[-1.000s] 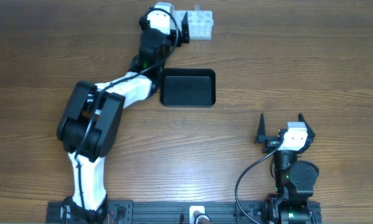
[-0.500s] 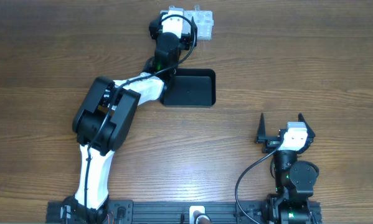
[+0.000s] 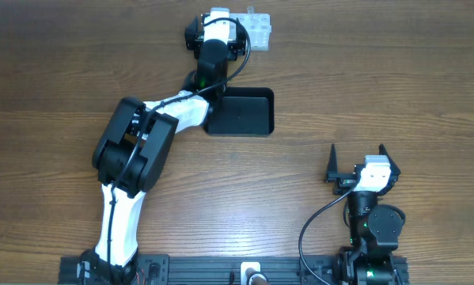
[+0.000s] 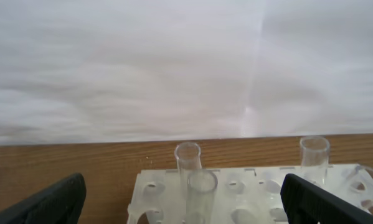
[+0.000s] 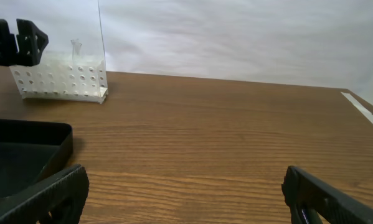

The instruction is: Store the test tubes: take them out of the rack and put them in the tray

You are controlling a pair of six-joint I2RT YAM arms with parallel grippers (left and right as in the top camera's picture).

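Left gripper: your left gripper (image 4: 183, 185) is at the test tube rack (image 3: 256, 32), fingers spread wide and holding nothing.
Test tubes: three clear test tubes (image 4: 187, 158) stand upright in the rack.
Rack: on the tabletop (image 3: 379, 79), at its far edge, just beyond the black tray (image 3: 238, 131).
Right gripper: your right gripper (image 3: 357, 162) is open, near its base and well apart from the tray.

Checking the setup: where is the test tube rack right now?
Top view: the rack stands near the far edge of the table, about mid-width, just beyond the black tray, with the left gripper at its left end.
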